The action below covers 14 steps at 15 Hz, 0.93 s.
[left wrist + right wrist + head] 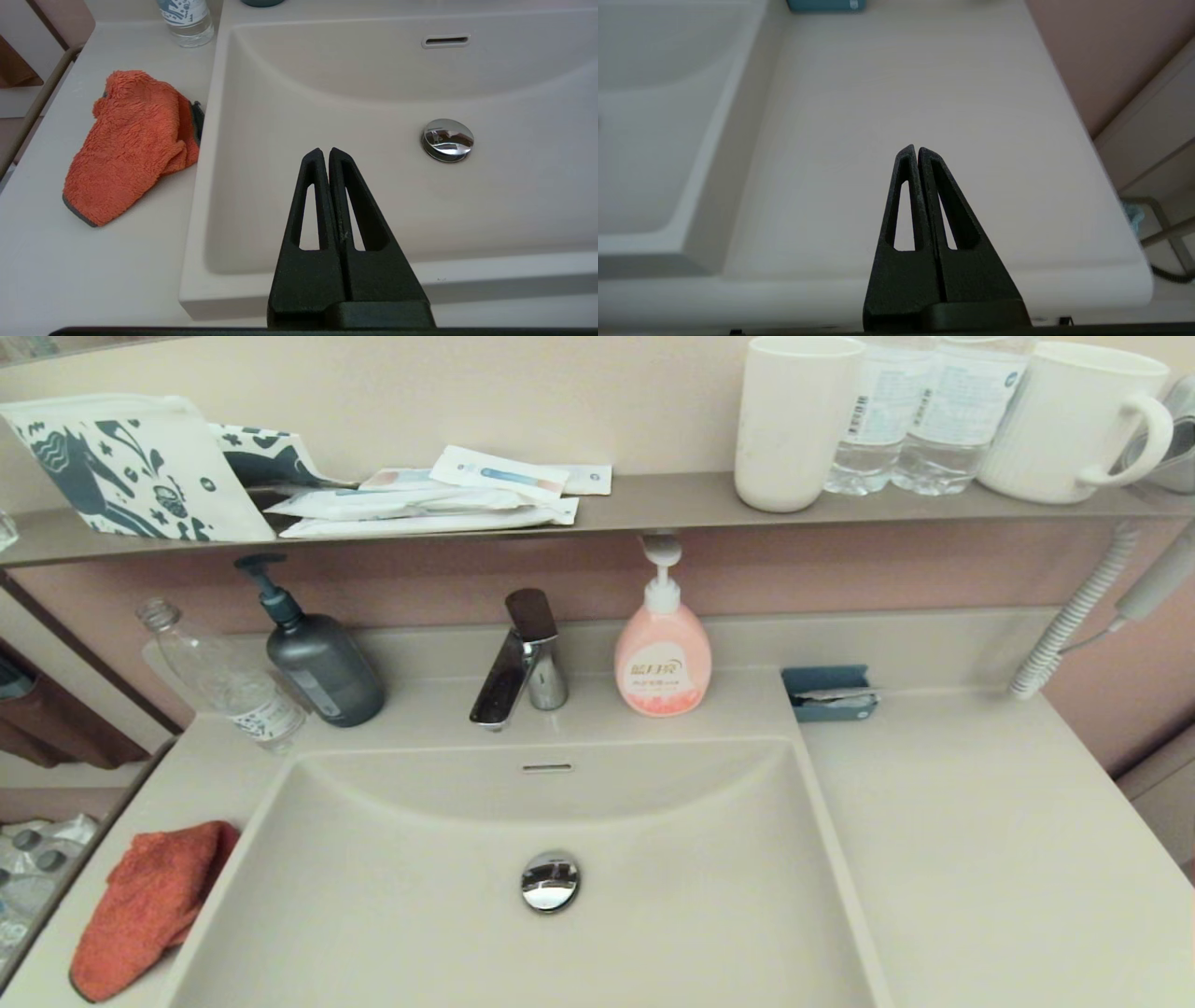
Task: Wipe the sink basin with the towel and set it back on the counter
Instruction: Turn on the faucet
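The orange-red towel [149, 903] [131, 144] lies crumpled on the counter [980, 859] left of the sink basin [420, 896], its dark trim at the basin's rim. The basin [327, 102] is beige with a chrome drain plug [550, 881] [447, 139] and an overflow slot [547, 767]. My left gripper [325, 151] is shut and empty, hanging over the basin's near left part, apart from the towel. My right gripper [916, 150] is shut and empty above the bare counter [901, 93] right of the basin. Neither gripper shows in the head view.
Behind the basin stand a chrome faucet [518, 658], a pink soap bottle [662, 658], a dark pump bottle [317, 658], a clear plastic bottle [219, 677] and a blue holder [829, 693]. The wall shelf [653, 504] carries cups, bottles and packets. A coiled cord [1074, 616] hangs at the right.
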{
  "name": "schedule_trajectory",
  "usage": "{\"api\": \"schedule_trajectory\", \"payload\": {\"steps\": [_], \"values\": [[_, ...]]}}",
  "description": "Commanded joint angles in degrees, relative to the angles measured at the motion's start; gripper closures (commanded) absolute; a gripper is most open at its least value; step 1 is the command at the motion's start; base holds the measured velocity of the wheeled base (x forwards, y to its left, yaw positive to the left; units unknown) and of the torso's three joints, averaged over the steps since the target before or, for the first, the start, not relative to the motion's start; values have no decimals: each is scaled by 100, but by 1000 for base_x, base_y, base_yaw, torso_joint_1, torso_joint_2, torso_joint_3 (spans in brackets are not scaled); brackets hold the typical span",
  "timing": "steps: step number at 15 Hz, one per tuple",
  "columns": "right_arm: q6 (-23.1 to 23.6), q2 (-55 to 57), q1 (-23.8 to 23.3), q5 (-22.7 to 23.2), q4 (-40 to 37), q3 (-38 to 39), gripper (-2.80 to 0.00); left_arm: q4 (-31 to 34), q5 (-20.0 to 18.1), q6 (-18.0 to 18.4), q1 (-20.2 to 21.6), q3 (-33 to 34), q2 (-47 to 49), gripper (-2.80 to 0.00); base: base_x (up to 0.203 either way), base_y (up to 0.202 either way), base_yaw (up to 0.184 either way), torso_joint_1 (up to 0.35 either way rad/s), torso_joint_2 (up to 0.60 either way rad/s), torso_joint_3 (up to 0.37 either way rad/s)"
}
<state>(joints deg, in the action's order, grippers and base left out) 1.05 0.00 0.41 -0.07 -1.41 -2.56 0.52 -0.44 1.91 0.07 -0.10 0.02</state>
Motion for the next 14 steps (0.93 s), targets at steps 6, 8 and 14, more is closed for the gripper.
{"api": "schedule_trajectory", "payload": {"steps": [6, 8, 14], "values": [[-9, 937, 8, 0, -328, -1032, 0, 0, 0, 2, 1, 1, -2, 0, 0, 0, 0, 0, 0, 0], [-23, 1645, 21, 18, -309, -1487, 0, 0, 0, 2, 1, 1, -2, 0, 0, 0, 0, 0, 0, 0], [-195, 3936, 157, 926, 138, -2534, 0, 0, 0, 2, 1, 1, -2, 0, 0, 0, 0, 0, 0, 0]]}}
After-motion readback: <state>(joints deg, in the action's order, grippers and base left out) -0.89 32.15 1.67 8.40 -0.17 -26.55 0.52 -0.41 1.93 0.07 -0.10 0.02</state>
